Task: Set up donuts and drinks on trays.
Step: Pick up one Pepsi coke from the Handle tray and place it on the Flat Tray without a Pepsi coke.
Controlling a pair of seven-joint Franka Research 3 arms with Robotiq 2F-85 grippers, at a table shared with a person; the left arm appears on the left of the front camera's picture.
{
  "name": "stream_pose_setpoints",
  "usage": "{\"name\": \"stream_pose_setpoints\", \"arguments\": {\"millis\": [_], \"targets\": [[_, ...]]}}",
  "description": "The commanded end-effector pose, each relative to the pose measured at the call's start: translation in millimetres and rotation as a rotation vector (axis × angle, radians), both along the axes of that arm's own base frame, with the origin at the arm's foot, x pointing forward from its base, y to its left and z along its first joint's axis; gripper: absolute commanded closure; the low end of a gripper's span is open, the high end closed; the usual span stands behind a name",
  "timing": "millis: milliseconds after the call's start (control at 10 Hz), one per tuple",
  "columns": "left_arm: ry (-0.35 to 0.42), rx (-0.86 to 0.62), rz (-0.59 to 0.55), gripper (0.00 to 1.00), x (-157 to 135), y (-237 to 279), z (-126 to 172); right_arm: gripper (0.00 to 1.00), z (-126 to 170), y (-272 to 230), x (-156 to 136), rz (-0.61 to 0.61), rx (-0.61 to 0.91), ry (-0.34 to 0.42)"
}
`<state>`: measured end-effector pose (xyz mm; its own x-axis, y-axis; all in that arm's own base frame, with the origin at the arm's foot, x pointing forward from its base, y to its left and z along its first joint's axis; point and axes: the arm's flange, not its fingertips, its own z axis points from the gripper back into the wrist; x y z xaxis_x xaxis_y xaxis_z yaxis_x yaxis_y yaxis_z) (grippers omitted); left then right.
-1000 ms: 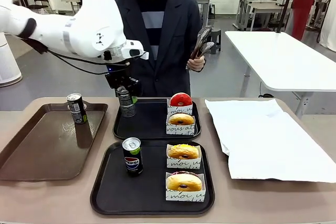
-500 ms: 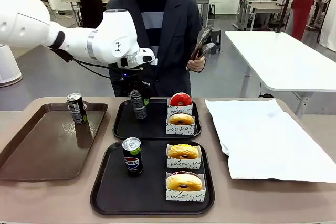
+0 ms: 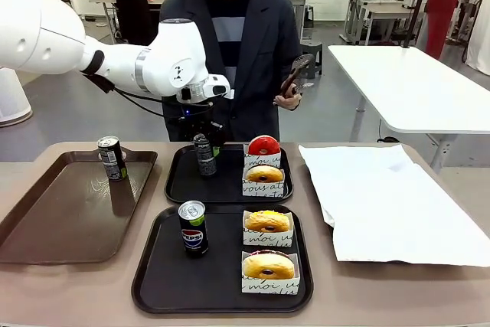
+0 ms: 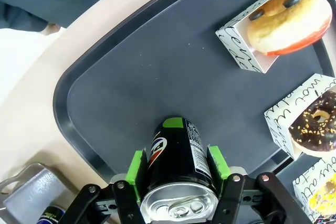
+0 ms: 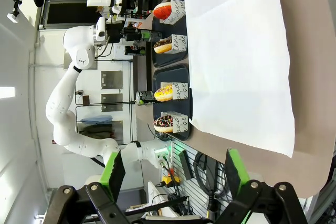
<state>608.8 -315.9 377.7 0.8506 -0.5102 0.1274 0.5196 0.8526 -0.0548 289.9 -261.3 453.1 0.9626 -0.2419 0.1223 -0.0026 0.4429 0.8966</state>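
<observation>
Since a moment ago we have carried the can (image 3: pixel 204 155) rightward over the far black tray (image 3: pixel 184 186), near its back edge. Our left end effector (image 4: pixel 177 167) grips the can by its sides; our right end effector (image 5: pixel 176 174) stands open, empty.

Down at the lower middle of the front view, the can (image 3: pixel 193 228) on the near tray plainly reads "PEPSI" across its round red-white-blue logo. Right of it, black script runs across the white paper sleeves: "moi" on the sleeve (image 3: pixel 268 242) mid-frame, "moi" with trailing letters on the sleeve (image 3: pixel 269 286) at the bottom, "vous" on the sleeve (image 3: pixel 263 188) above them. Fine print on the can (image 4: pixel 177 156) low in the left wrist view is too small to read
</observation>
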Motion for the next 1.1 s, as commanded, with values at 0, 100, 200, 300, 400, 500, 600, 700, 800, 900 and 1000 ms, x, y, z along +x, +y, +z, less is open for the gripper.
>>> {"name": "stream_pose_setpoints", "arguments": {"millis": [0, 100, 200, 300, 400, 500, 600, 700, 800, 900, 1000], "targets": [[-0.001, 0.031, 0.016, 0.41, 6.4, -4.1, 2.9, 0.00, -0.2, -0.9, 0.6, 0.004, 0.011, -0.020], [0.012, 0.029, 0.004, 0.13, 6.0, -4.4, 3.7, 0.00, -0.2, -0.9, 0.6, 0.004, 0.011, -0.020], [0.011, 0.025, -0.004, 0.00, 4.7, -4.2, 4.2, 0.00, -0.2, -0.9, 0.6, 0.004, 0.011, -0.020], [0.010, 0.021, -0.010, 0.00, 2.9, -4.1, 6.2, 0.00, -0.2, -0.9, 0.6, 0.004, 0.011, -0.020], [0.009, 0.017, -0.012, 0.00, 1.2, -2.8, 8.9, 0.00, -0.2, -0.9, 0.6, 0.004, 0.011, -0.020], [0.010, 0.016, -0.015, 0.00, -1.2, -0.7, 11.7, 0.00, -0.2, -0.9, 0.6, 0.004, 0.011, -0.020], [0.010, 0.022, -0.017, 0.00, -5.8, 2.7, 16.8, 0.00, -0.2, -0.9, 0.6, 0.004, 0.011, -0.020], [0.005, 0.033, -0.014, 0.00, -13.1, 5.2, 22.8, 0.00, -0.2, -0.9, 0.6, 0.004, 0.011, -0.020], [-0.009, 0.043, -0.007, 0.00, -24.3, 6.4, 28.3, 0.00, -0.2, -0.9, 0.6, 0.004, 0.011, -0.020], [-0.016, 0.040, -0.004, 0.00, -38.6, 6.7, 32.7, 0.00, -0.2, -0.9, 0.6, 0.004, 0.011, -0.020], [-0.050, 0.055, -0.008, 0.00, -54.2, 6.7, 36.3, 0.00, -0.2, -0.9, 0.6, 0.004, 0.011, -0.020]]}}
